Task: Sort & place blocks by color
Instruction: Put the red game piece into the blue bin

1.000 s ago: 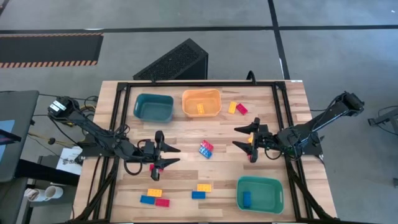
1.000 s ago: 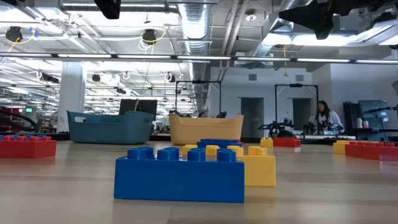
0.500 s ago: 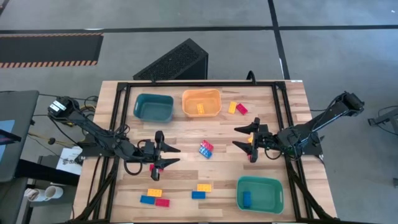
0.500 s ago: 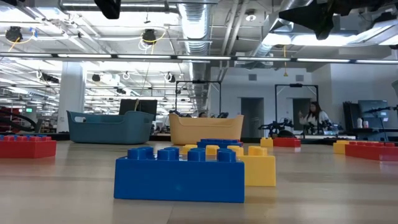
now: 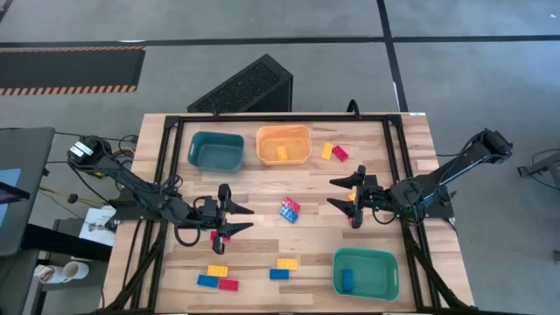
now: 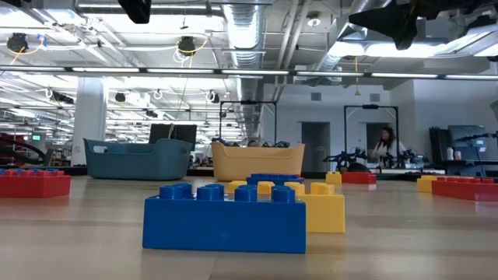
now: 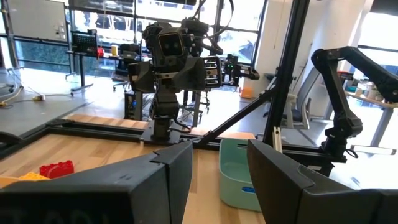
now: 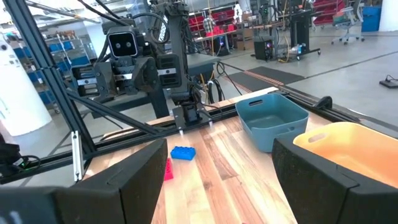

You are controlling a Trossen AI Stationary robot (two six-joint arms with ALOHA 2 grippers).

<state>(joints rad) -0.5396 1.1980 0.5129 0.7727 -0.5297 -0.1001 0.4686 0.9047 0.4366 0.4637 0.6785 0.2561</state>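
Both grippers hover over the table's middle, the left partly open, the right open, both empty. My left gripper [image 5: 241,219] is left of a small red and blue pile of blocks [image 5: 290,208]. My right gripper [image 5: 335,192] is right of the pile. The pile also shows in the right wrist view [image 8: 180,153]. A yellow block [image 5: 326,150] and a red block [image 5: 339,154] lie at the far right. Two groups of yellow, blue and red blocks lie near the front edge [image 5: 218,277] [image 5: 283,269]. A yellow block [image 5: 282,153] lies in the orange bin, and a blue block [image 5: 346,280] lies in the green bin.
A teal bin [image 5: 217,150] and an orange bin [image 5: 283,145] stand at the far edge. A green bin [image 5: 365,273] stands at the front right. A black frame [image 5: 175,122] rims the table. A person [image 6: 385,145] stands far behind the table.
Both arms and the blocks have kept still. The person far behind the table has shifted a little.
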